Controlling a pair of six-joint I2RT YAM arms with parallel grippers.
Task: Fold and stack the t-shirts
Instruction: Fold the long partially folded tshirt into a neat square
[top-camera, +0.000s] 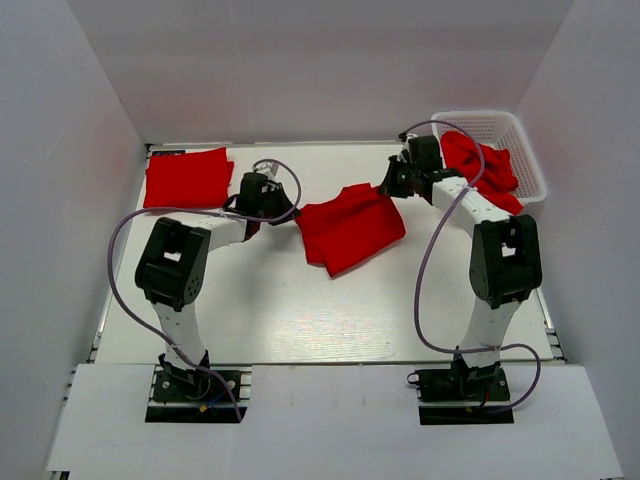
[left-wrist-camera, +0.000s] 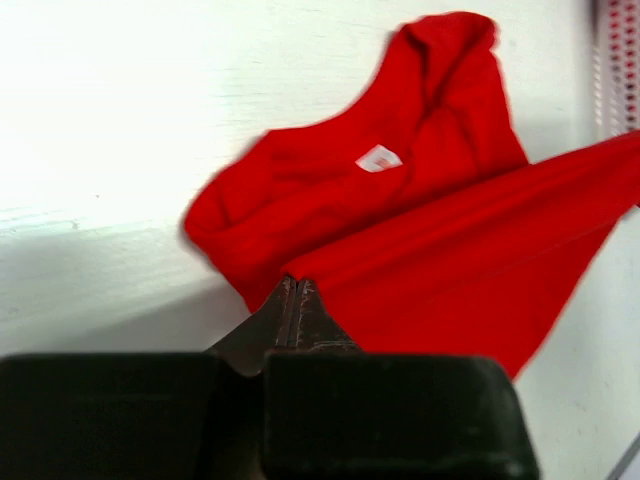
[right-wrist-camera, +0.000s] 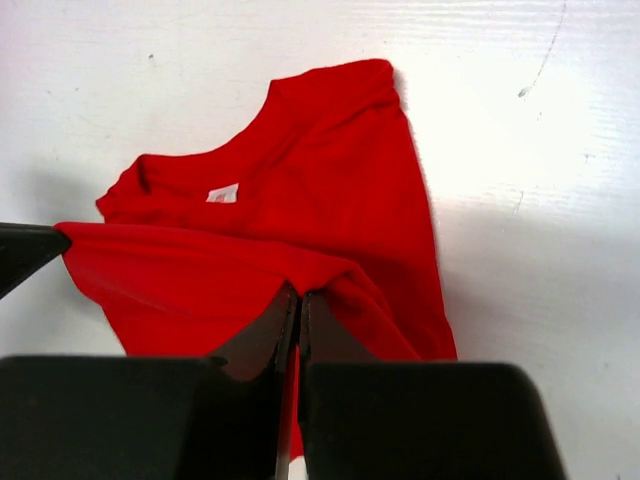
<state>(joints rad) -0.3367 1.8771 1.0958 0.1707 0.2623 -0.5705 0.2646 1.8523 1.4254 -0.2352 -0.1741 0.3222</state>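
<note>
A red t-shirt hangs stretched between both arms over the middle of the table, its lower part lying on the surface. My left gripper is shut on its left edge; in the left wrist view the shut tips pinch the cloth of this t-shirt. My right gripper is shut on the right edge, and the right wrist view shows its tips pinching the same t-shirt, collar and white label up. A folded red t-shirt lies at the back left. More red t-shirts fill the basket.
The white lattice basket stands at the back right corner, close behind the right arm. White walls enclose the table on the left, back and right. Purple cables loop from both arms over the table.
</note>
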